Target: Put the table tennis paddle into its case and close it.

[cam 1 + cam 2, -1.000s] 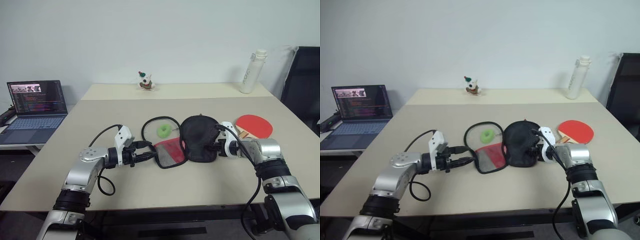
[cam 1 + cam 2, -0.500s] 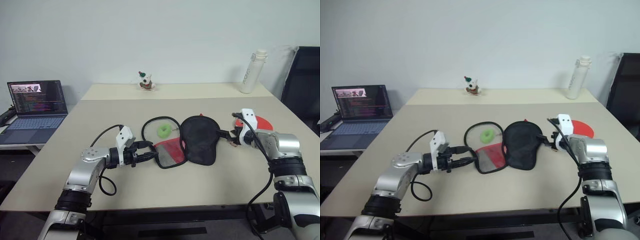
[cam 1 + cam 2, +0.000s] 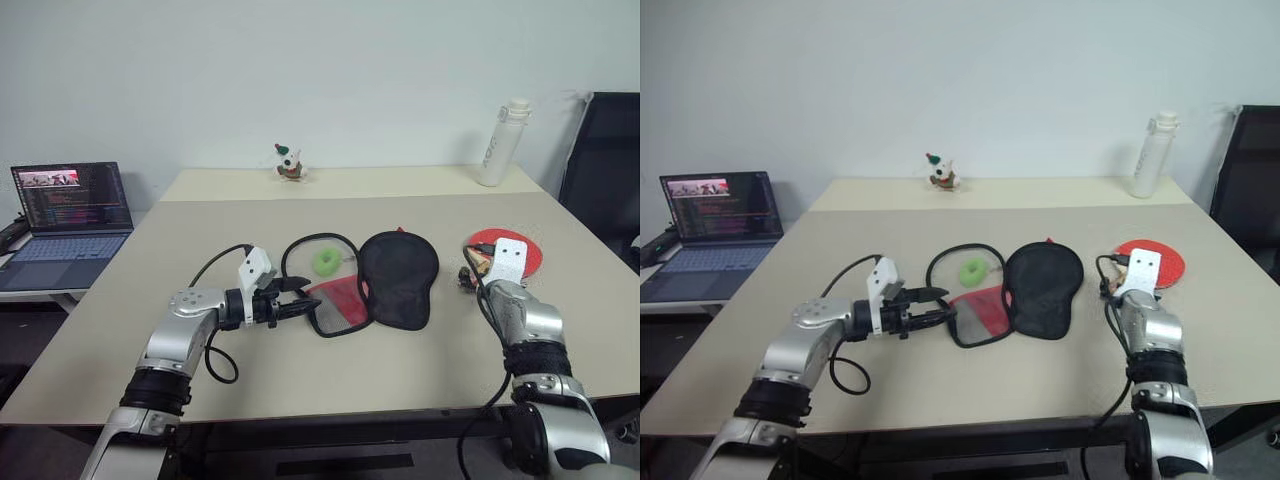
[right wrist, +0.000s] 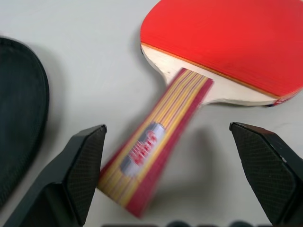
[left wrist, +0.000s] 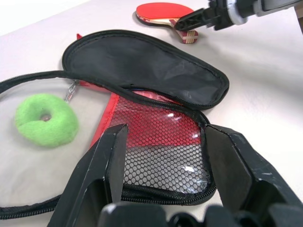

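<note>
The case (image 3: 398,278) lies unzipped at mid-table, black face up, with its red mesh side (image 3: 338,303) spread toward my left arm. My left gripper (image 3: 303,305) rests low at that mesh end; in the left wrist view its fingers (image 5: 111,161) stand apart on either side of the mesh pocket (image 5: 161,146), open and not pinching it. To the right lies the table tennis paddle (image 3: 525,250), red face (image 4: 222,47) up, handle (image 4: 156,151) pointing at my right arm. My right gripper (image 4: 168,135) is open, one finger on each side of the handle.
A green foam ring (image 3: 327,262) lies inside the case's black zip loop (image 3: 300,245). A white bottle (image 3: 495,145) and a small figurine (image 3: 290,162) stand at the far edge. A laptop (image 3: 70,205) is on a side table to the left, a black chair (image 3: 605,170) to the right.
My right gripper let go of the case's black flap, opened wide and swung right to the paddle's handle. The flap settled flatter. My left gripper stayed put.
</note>
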`<state>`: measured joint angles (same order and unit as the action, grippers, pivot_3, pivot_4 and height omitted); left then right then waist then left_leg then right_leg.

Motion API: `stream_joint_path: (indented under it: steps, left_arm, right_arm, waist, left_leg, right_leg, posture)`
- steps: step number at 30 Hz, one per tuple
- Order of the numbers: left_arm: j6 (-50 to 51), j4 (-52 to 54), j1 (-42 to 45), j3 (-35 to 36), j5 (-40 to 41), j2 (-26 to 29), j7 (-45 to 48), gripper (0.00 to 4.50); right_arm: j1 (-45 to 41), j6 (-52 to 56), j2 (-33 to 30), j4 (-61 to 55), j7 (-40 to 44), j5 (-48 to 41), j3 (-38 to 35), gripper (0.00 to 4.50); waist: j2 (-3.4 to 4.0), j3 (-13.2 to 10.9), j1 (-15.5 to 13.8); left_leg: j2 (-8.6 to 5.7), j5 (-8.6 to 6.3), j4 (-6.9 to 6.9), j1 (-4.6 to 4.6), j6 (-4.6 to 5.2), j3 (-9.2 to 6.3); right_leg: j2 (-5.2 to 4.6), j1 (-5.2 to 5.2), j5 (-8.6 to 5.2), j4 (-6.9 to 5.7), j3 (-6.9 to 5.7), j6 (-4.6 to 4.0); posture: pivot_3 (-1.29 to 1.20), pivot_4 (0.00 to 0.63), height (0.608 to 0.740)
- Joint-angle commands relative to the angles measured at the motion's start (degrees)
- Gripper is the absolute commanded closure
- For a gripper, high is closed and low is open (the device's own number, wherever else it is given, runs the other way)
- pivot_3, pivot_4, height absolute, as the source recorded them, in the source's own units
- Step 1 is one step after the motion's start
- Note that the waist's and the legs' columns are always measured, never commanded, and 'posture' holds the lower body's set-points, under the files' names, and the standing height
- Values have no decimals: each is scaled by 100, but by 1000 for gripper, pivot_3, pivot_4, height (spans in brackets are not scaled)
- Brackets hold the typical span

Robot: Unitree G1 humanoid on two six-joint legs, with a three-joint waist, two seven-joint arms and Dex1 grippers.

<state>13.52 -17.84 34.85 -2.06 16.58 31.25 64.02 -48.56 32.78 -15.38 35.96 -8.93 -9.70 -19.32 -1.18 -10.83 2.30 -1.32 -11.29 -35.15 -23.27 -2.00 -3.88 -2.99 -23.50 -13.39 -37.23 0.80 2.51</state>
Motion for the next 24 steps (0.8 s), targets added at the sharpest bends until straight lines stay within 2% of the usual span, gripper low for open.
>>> stream_joint_path:
  steps: [1,6,11,19,21,24]
  left_arm:
    - [-124,65,117,34,1,7,23,1691]
    - [-98,165,26,91,25,34,-25,1691]
    - [-64,255,-46,123,50,65,-75,1691]
    - [-39,306,-86,123,60,84,-111,1691]
    - [-43,294,-74,116,56,76,-111,1691]
    - [-52,251,-29,94,49,58,-93,1691]
  right_arm:
    - [-435,-562,-6,758,-194,-42,-159,13]
    - [-845,-1105,-123,2003,-410,-60,-256,13]
    - [-1027,-1457,-237,2584,-367,-38,-207,13]
    - [-845,-1461,-446,2563,101,278,292,2651]
    - [-757,-1410,-491,2466,201,331,380,3193]
    - [-498,-1209,-735,2072,429,387,488,3247]
  waist:
    - [0,0,9]
    - [-1,0,35]
    - [-2,1,37]
    - [-3,2,46]
    - [-3,2,50]
    - [-3,2,38]
  left_leg:
    - [0,0,0,0,0,0]
    - [0,0,2,2,0,3]
    - [-1,0,2,30,0,3]
    - [0,0,2,32,1,8]
    - [0,0,3,32,1,9]
    - [0,0,4,31,1,7]
  right_leg:
    - [0,1,0,1,-1,0]
    - [0,2,1,2,4,0]
    - [-1,33,0,4,4,1]
    - [0,32,1,4,9,2]
    - [0,31,1,5,10,2]
    - [0,31,1,4,8,2]
  posture:
    - [0,150,740]
    - [0,150,740]
    - [0,150,740]
    - [0,150,740]
    - [0,150,740]
    - [0,150,740]
